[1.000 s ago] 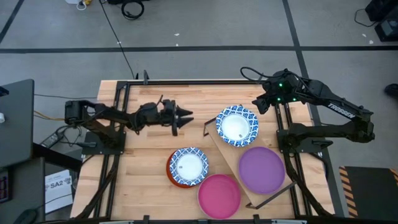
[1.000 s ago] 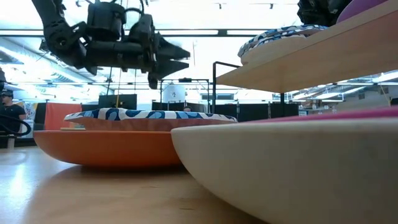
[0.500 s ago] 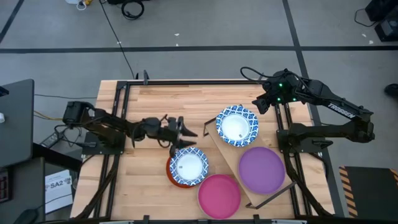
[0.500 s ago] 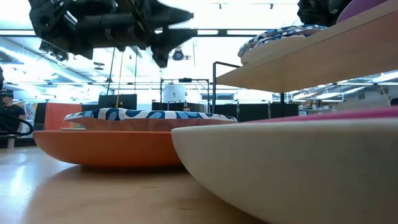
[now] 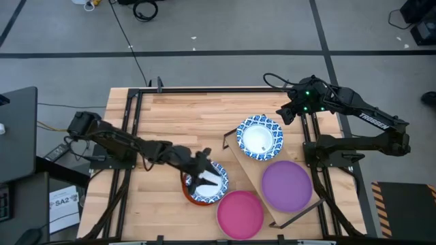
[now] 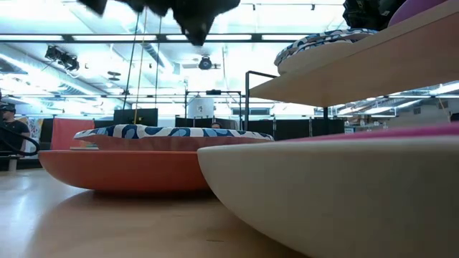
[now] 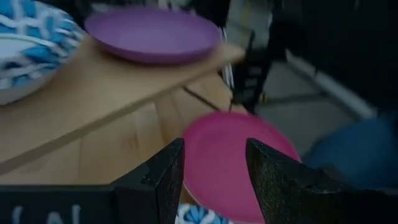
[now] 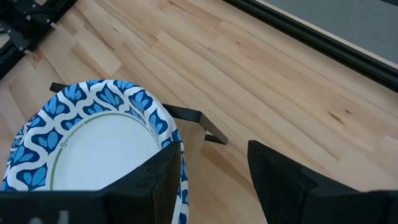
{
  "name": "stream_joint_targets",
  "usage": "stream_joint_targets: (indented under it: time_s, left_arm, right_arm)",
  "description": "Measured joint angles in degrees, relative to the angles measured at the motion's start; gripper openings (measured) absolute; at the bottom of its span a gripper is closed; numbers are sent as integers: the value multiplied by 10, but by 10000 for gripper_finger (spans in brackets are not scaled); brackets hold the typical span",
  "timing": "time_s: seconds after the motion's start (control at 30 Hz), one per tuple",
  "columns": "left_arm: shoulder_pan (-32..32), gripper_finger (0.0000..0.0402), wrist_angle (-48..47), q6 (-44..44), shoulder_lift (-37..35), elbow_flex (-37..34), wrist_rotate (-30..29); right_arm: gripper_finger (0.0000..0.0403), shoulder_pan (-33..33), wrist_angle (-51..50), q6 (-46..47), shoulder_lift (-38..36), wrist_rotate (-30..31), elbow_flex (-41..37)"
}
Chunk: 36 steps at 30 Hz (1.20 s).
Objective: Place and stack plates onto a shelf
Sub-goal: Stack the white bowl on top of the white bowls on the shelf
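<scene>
My left gripper [image 5: 206, 175] [image 7: 214, 180] is open and hovers over a blue-and-white plate [image 5: 221, 180] that sits in the orange-red plate [image 5: 190, 197] on the table. In the low view this stack [image 6: 172, 135] shows with the gripper [image 6: 193, 14] well above it. The light-wood shelf [image 5: 252, 167] carries another blue-and-white plate [image 5: 259, 137] and the purple plate [image 5: 287, 185]. The pink plate [image 5: 240, 213] lies on the table by the shelf's near side. My right gripper [image 5: 283, 114] [image 8: 214, 180] waits open beyond the shelf's far end, above the plate [image 8: 93, 149] there.
A black frame runs around the tabletop [image 5: 170, 116], with bare wood on the far left part. The shelf stands slantwise on thin black legs [image 8: 193, 117]. The pink plate [image 7: 236, 162] lies just ahead of my left gripper.
My left gripper has swept from above the bare wood toward the table's near edge and right, ending over the blue-and-white plate stacked in the orange-red one. No plate has moved.
</scene>
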Motion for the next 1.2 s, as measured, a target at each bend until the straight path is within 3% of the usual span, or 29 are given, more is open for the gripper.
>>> stream_joint_targets:
  time_s: [0.2,0.43,0.9,1.0,1.2]
  left_arm:
    - [-40,178,-230,45,0,122,-30]
    - [-108,178,-386,42,0,206,-98]
    - [-224,178,-494,-78,2,191,-208]
    - [-237,178,-522,-90,2,187,-240]
    - [-242,178,-526,-91,2,155,-250]
  right_arm:
    - [192,0,0,0,0,0,0]
    - [192,0,0,0,0,0,0]
    - [192,0,0,0,0,0,0]
    - [192,0,0,0,0,0,0]
    - [192,0,0,0,0,0,0]
